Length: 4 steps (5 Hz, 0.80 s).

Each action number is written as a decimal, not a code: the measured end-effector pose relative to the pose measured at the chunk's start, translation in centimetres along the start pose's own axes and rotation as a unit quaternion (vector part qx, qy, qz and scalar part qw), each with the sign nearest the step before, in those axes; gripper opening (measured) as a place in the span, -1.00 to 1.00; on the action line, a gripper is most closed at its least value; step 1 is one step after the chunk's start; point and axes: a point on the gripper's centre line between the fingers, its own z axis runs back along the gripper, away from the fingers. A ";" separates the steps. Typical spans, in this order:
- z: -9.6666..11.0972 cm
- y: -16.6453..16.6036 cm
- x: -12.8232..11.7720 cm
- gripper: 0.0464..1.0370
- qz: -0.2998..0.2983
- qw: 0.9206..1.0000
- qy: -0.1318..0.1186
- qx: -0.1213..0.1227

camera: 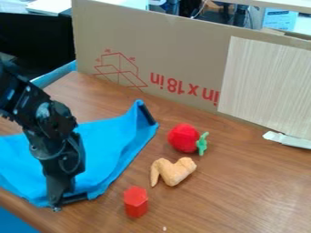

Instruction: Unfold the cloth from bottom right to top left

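The gripper (59,195) hangs down over the front part of the blue cloth (108,148), with its tip at the cloth's near edge, beside a black corner strip. Whether it holds the cloth cannot be made out. The cloth lies spread on the left of the table, with wrinkles along its right side. Its far right corner, with another black strip, stands a little raised. The arm comes from the upper left and covers part of the cloth's middle.
Right of the cloth are a red toy (183,138) with a green stem, a tan wing-shaped piece (173,171) and a red block (135,202). A cardboard panel (164,54) stands along the back of the wooden table (243,186). The table's front edge runs close below the gripper.
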 end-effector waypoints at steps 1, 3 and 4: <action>1.2 1.5 -0.2 -0.99 0.029 1.000 -0.005 0.007; 2.6 6.4 -0.3 -0.99 0.097 0.995 0.007 0.023; 2.4 9.7 -0.1 -0.99 0.143 0.989 0.023 0.043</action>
